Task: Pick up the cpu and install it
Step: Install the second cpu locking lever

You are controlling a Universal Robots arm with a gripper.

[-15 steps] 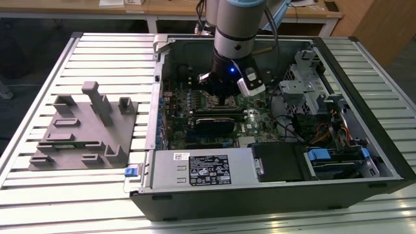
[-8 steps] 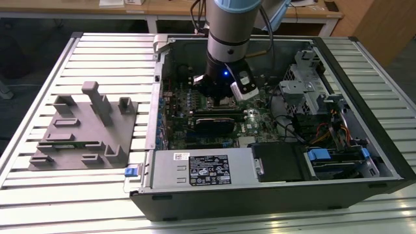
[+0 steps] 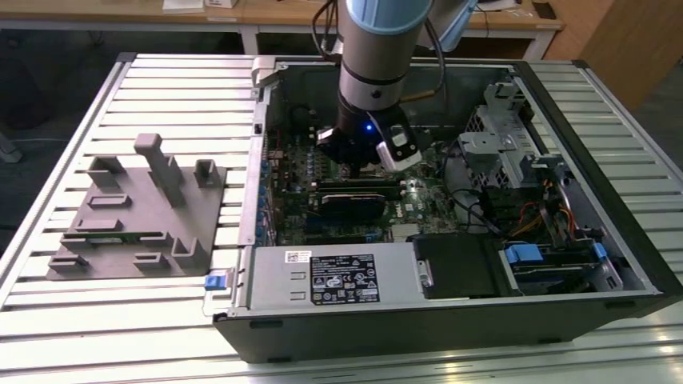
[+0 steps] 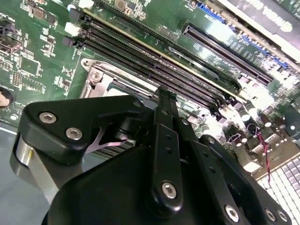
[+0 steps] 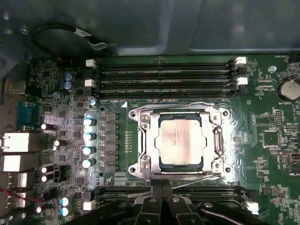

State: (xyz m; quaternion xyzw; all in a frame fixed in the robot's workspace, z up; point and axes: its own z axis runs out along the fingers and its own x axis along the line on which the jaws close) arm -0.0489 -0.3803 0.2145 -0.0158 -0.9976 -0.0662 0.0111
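Observation:
The cpu (image 5: 180, 140), a pale silver square chip, lies flat inside the metal socket frame (image 5: 140, 119) on the green motherboard. In the first wrist view my gripper (image 5: 161, 190) hangs just beside the socket's edge, fingers pressed together with nothing between them and apart from the chip. In the second wrist view the black gripper (image 4: 164, 91) linkage covers most of the socket frame (image 4: 98, 75). The exterior view has the gripper (image 3: 363, 166) lowered into the open computer case (image 3: 449, 320), above the board's middle.
Black memory slots (image 5: 164, 75) run along two opposite sides of the socket. A grey fixture (image 3: 133, 216) lies on the slatted table at the exterior view's left. A white-labelled silver-grey box (image 3: 341, 276) and a drive cage (image 3: 501, 136) crowd the case.

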